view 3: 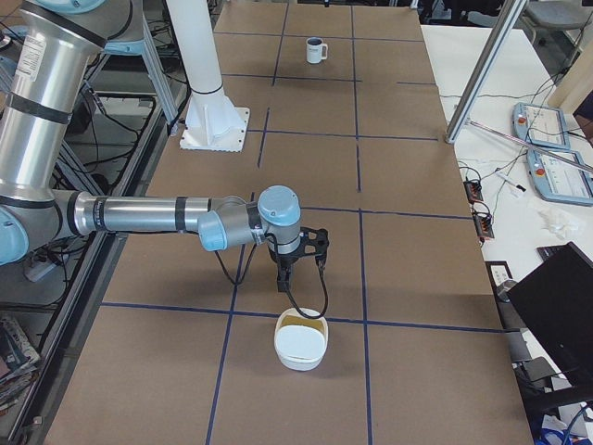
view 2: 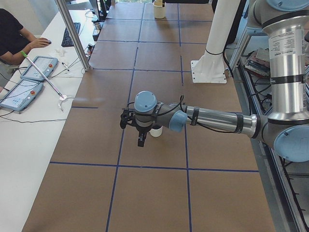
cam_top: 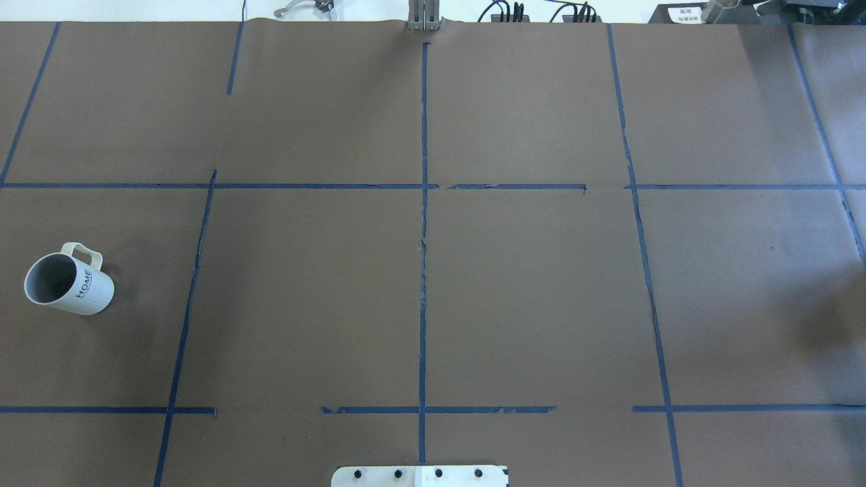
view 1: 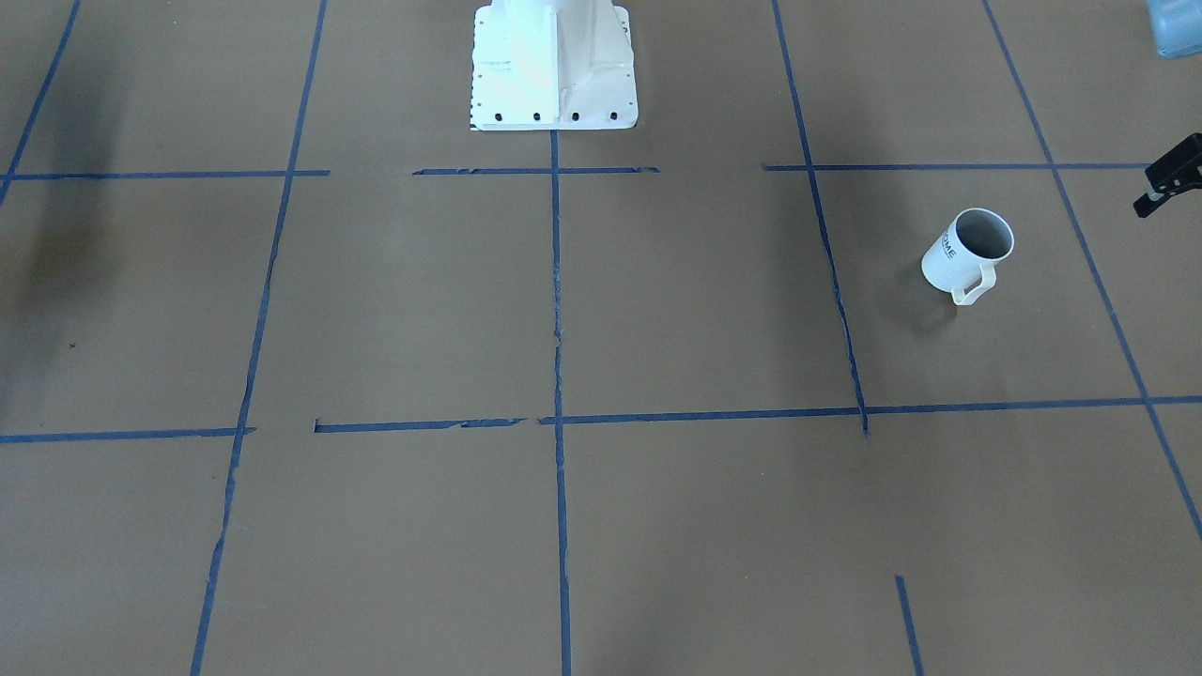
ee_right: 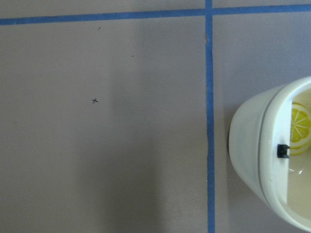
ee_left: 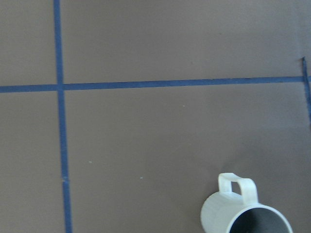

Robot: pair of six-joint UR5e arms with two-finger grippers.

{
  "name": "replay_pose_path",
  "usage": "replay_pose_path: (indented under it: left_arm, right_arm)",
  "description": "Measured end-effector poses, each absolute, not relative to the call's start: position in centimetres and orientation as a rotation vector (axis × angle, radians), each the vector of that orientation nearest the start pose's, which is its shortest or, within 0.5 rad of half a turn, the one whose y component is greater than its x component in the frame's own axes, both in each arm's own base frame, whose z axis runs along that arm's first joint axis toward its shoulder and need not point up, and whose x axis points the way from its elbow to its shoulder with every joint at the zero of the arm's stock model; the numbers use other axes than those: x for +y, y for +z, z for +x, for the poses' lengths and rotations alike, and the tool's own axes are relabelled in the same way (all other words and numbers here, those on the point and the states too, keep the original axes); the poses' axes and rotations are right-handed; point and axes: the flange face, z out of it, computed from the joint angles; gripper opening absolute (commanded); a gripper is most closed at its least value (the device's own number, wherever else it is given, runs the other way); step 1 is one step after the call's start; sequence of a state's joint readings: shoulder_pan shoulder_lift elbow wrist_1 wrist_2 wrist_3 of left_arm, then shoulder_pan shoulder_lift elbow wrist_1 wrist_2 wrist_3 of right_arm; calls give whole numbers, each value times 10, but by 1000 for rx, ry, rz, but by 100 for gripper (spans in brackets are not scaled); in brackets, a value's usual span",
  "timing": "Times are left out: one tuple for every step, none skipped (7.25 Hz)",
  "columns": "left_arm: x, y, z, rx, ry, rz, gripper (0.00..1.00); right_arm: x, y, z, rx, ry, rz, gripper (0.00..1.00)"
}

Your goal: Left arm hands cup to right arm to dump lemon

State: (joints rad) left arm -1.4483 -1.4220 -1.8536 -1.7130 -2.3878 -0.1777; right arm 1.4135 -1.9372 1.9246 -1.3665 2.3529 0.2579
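The white "HOME" cup [view 1: 972, 252] stands upright on the brown table on the robot's left side, handle toward the operators' side; it also shows in the overhead view [cam_top: 67, 287] and the left wrist view [ee_left: 228, 216]. Its inside looks grey and empty. The left gripper [view 2: 137, 130] hovers beside the cup, not touching it; only a black edge of it [view 1: 1169, 176] shows in the front view, so I cannot tell if it is open. The right gripper [view 3: 296, 255] hangs above a white bowl [view 3: 301, 345]; I cannot tell its state. A yellow lemon slice [ee_right: 300, 127] lies in that bowl [ee_right: 250, 145].
The white robot base [view 1: 554, 66] stands at the table's middle edge. Blue tape lines divide the brown table [cam_top: 528, 284] into squares. An operator [view 2: 14, 38] sits at a side desk with tablets [view 2: 38, 67] and a metal post [view 2: 72, 34].
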Motion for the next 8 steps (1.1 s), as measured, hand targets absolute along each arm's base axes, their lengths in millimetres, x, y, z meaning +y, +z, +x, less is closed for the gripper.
replay_pose_path:
  left_arm:
    - [-448, 570, -32, 826, 53, 125, 100]
    - [-447, 571, -55, 818, 28, 115, 100]
    - [-444, 571, -72, 816, 1, 113, 100]
    - [-441, 572, -79, 815, -13, 110, 100]
    - [-433, 580, -82, 815, -12, 101, 100]
    - [-423, 590, -82, 814, 6, 91, 100]
    - [-416, 596, -82, 811, 23, 86, 100]
    - [-411, 599, -81, 812, 29, 73, 100]
  right_arm:
    - [-354, 624, 18, -796, -20, 5, 100]
    - [-355, 629, 26, -794, -52, -2, 100]
    - [-354, 632, 30, -793, -64, -9, 100]
    - [-353, 634, 31, -793, -68, -12, 100]
    - [-350, 636, 32, -793, -67, -15, 100]
    - [-347, 638, 33, -792, -65, -19, 100]
    - [-345, 641, 33, -791, -61, -23, 100]
    - [-343, 643, 33, -798, -59, -29, 100]
